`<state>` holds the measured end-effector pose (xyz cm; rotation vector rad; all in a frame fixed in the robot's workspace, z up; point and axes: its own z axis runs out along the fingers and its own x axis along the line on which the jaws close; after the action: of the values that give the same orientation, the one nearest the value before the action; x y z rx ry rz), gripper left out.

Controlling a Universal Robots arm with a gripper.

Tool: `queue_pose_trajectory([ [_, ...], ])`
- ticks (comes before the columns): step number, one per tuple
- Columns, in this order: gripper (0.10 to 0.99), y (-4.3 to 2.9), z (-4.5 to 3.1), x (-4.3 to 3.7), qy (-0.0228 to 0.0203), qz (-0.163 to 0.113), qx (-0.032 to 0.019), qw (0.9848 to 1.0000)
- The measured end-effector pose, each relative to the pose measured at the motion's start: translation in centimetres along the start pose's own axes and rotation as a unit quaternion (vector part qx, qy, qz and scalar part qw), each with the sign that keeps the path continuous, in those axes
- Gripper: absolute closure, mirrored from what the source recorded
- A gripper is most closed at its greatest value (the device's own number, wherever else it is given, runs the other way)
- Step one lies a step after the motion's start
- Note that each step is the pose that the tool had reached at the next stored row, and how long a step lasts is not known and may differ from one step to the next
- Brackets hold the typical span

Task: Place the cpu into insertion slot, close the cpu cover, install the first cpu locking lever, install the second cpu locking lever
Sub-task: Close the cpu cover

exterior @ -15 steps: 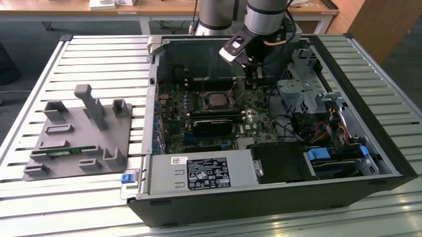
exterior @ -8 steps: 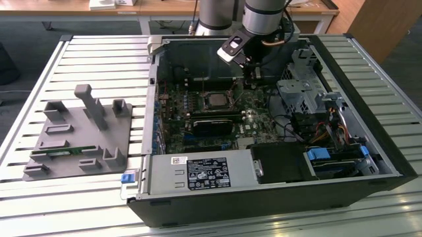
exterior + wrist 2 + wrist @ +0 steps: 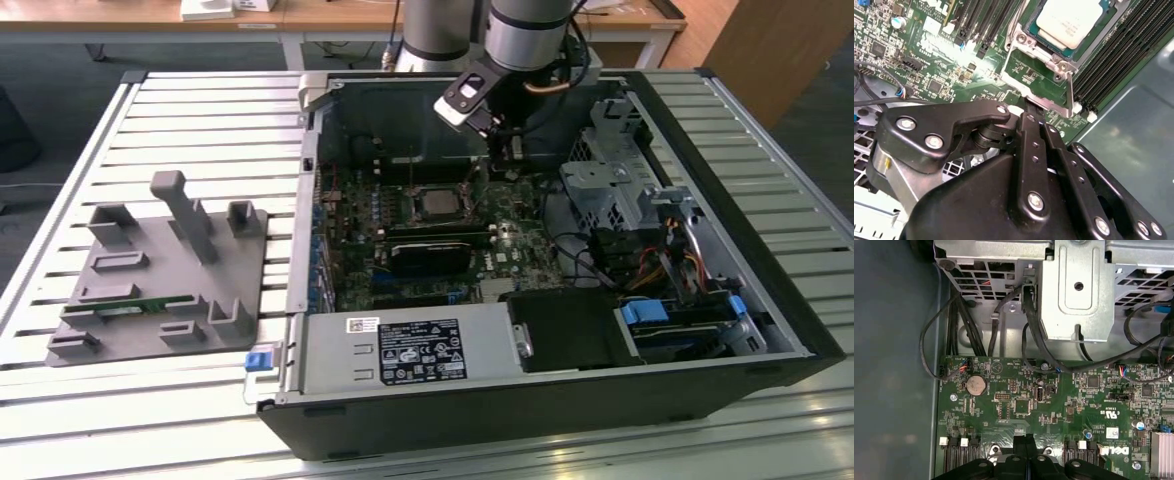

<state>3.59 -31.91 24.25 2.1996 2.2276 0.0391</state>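
Support: a slatted silver metal table (image 3: 160,110) spanned the exterior view from edge to edge.
Centre and right of frame: an open black computer case (image 3: 534,410) lay on its side on the slats, open side up.
Left of frame: a grey fixture tray (image 3: 134,285) with upright posts sat flat on the slats, just beside the case.

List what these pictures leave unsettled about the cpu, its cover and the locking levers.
1. cpu: in the second wrist view the picture's edge cuts it off, so its full seating cannot be checked.
2. cpu cover: in the second wrist view its near edge is hidden behind the gripper, so contact is unclear.
3. locking levers: in the exterior view they are too small around the insertion slot to tell latched from free.
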Motion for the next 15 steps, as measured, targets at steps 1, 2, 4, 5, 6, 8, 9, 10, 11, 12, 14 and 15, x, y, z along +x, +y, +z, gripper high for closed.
queue_pose_trajectory([
  [1, 0.98, -0.1, 0.01, 0.0, 0.0001, 0.0, 0.0, 1.0],
  [2, 0.98, -0.23, 0.01, 0.01, 0.0001, 0.0, 0.0, 1.0],
  [4, 0.98, -0.43, 0.02, 0.01, 0.0001, 0.0, 0.0, 1.0],
  [5, 0.98, -0.52, 0.02, 0.01, 0.0, 0.0, 0.0, 1.0],
  [6, 0.98, -0.62, 0.02, 0.01, 0.0, 0.0, 0.0, 1.0],
  [8, 0.98, -0.83, 0.03, 0.01, 0.0, 0.0, 0.0, 1.0],
  [9, 0.98, -0.92, 0.04, 0.01, 0.0, 0.0, 0.0, 1.0],
  [10, 0.98, -1.01, 0.04, 0.01, 0.0, 0.0, 0.0, 1.0],
  [11, 0.98, -1.09, 0.05, 0.01, 0.0001, 0.0, 0.0, 1.0],
  [12, 0.98, -1.19, 0.05, 0.01, 0.0, 0.0, 0.0, 1.0],
  [14, 0.98, -1.37, 0.07, 0.02, 0.0, 0.0, 0.0, 1.0],
  [15, 0.98, -1.46, 0.07, 0.02, 0.0, 0.0, 0.0, 1.0],
])
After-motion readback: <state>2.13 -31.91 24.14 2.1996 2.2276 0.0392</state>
